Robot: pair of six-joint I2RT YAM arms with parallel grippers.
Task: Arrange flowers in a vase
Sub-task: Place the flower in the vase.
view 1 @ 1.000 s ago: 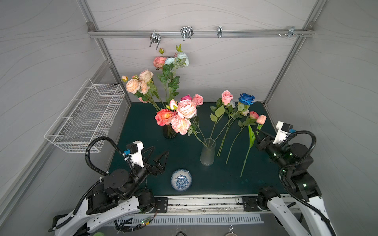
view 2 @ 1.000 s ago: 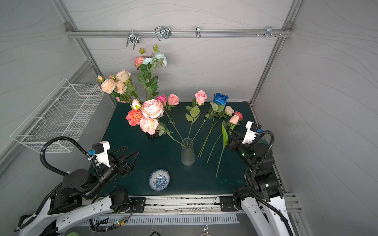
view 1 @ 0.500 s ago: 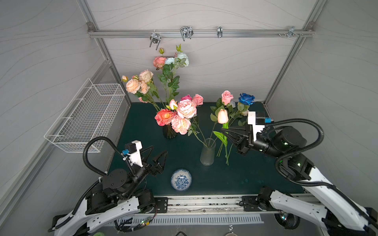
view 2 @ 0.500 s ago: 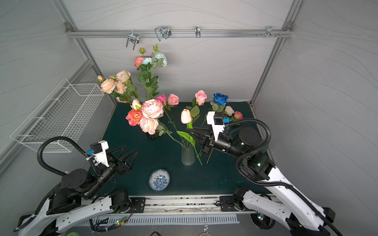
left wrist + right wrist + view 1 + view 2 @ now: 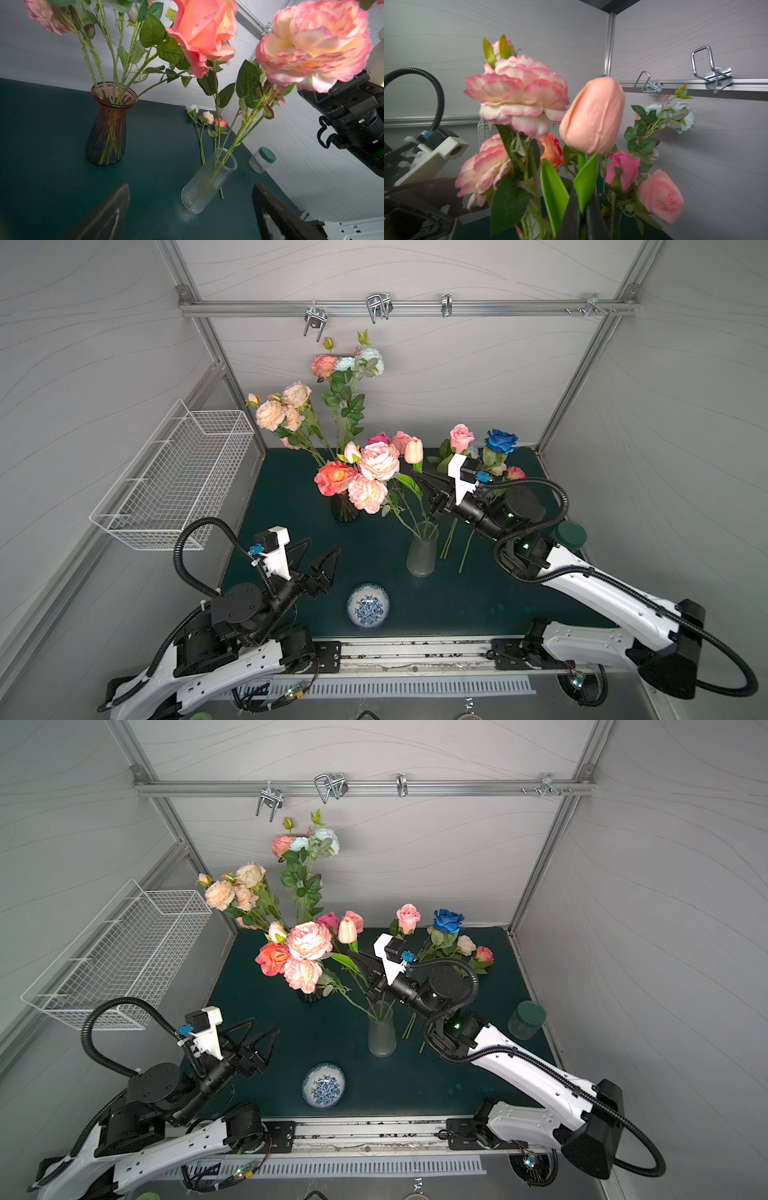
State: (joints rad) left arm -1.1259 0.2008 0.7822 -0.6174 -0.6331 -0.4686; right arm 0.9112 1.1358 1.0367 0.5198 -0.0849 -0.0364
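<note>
**Flower booth: two vases, one tulip in the claw**

**Top views.** A dark green table (image 5: 291, 497) is closed in by grey panels at the back and on both sides. One metal rail (image 5: 498, 306) across the back carries four hooks. One wire basket (image 5: 174, 485) hangs on the left wall, off the table.

On the table stand two vases, one bowl (image 5: 368, 605) and one jar (image 5: 571, 533).
- The dark vase (image 5: 344, 508), left of centre, holds peach, pink and pale blue heads.
- The clear vase (image 5: 422, 551), mid-table, holds three large pink and coral blooms, and pink and deep blue roses.
- The loose flowers (image 5: 448, 921) lie behind the right arm, with cream and red-pink heads showing.

The right claw (image 5: 419, 481) is above the clear vase, clamped on the stem of one peach tulip (image 5: 414, 450). The tulip's head stands among the blooms. The left claw (image 5: 323, 546) hovers over the front left of the table, spread wide and holding nothing.

The bowl sits near the front edge and the jar at the right edge. Bare table lies between the bowl and the dark vase.

**Left wrist view.** Both vases are upright and well apart. The tulip stem slants toward the clear vase's rim; whether its end is inside cannot be told. Three small loose heads lie beyond that vase.

**Right wrist view.** Two fingers (image 5: 571, 218) are pressed together on the green stem, with the tulip head upright just above them.
</note>
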